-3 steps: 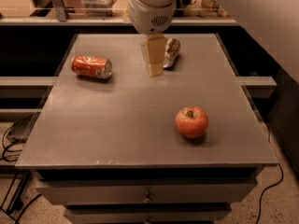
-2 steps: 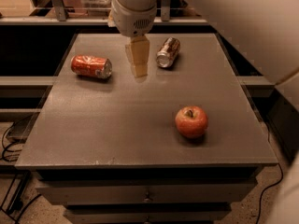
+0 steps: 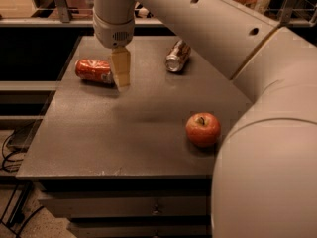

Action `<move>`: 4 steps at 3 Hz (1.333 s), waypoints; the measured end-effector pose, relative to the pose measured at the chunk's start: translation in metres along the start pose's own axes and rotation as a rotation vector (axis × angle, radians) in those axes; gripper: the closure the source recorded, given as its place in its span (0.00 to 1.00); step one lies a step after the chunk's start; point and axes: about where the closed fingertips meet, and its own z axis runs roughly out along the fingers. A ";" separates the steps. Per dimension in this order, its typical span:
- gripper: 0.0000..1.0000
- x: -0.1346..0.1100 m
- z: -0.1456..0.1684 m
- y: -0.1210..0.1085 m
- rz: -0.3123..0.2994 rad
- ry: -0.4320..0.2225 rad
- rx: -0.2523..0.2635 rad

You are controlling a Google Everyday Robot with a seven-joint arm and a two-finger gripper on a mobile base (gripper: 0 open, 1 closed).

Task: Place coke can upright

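The coke can [image 3: 92, 70] is red-orange with white lettering and lies on its side at the back left of the grey table [image 3: 99, 133]. My gripper [image 3: 121, 73] hangs down from the white arm just to the right of the can, close beside its right end and above the tabletop. It holds nothing that I can see.
A brownish-gold metallic can [image 3: 177, 56] lies on its side at the back middle of the table. A red apple [image 3: 203, 129] sits at the front right. My large white arm [image 3: 267, 133] covers the right side of the view. Drawers sit below the table's front edge.
My gripper has moved left, from beside the brownish-gold can to right next to the coke can. The arm now fills more of the right side. The cans and apple have not moved on the table.
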 end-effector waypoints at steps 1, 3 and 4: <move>0.00 -0.011 0.027 -0.023 0.053 -0.029 -0.022; 0.00 -0.013 0.041 -0.035 0.093 -0.024 -0.025; 0.00 -0.016 0.056 -0.048 0.143 -0.021 -0.038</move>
